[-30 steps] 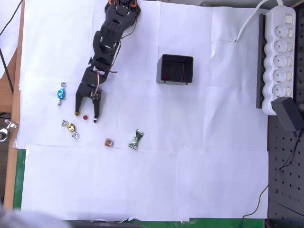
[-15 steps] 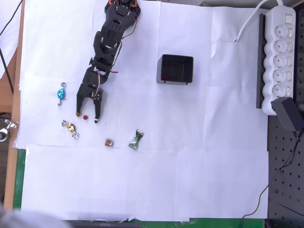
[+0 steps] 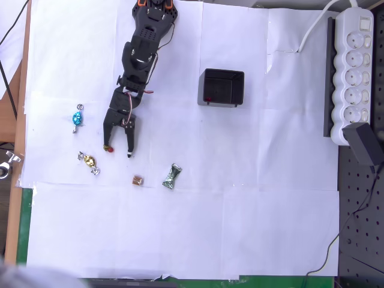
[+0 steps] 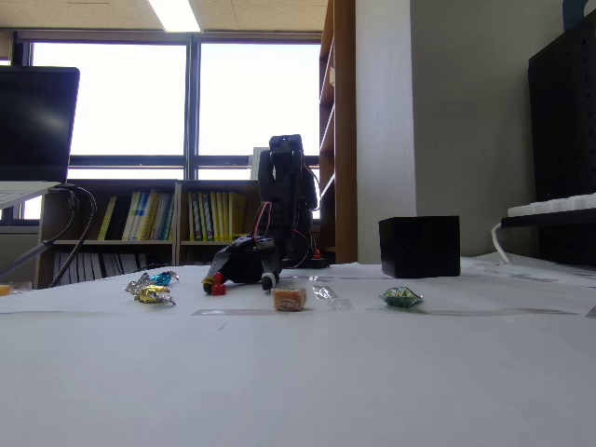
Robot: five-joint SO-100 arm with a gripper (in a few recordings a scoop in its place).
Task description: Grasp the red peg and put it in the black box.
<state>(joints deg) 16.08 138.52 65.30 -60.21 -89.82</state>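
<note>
Red peg: the tiny dark red peg is lying on the white paper sheet, showing as a small round dot from overhead and a short red stub in the fixed view.
Gripper: the black two-finger gripper is standing spread open around the peg, which is sitting just beside one fingertip.
Black box: the small square black thick-walled box is sitting well apart, to the right.

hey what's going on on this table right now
A black robot arm is reaching down to the white paper-covered table, its open two-finger gripper around a tiny dark red peg that lies by one fingertip. The square black box sits apart to the right in the overhead view. Wrapped candies in blue, gold and green lie nearby, untouched.
</note>
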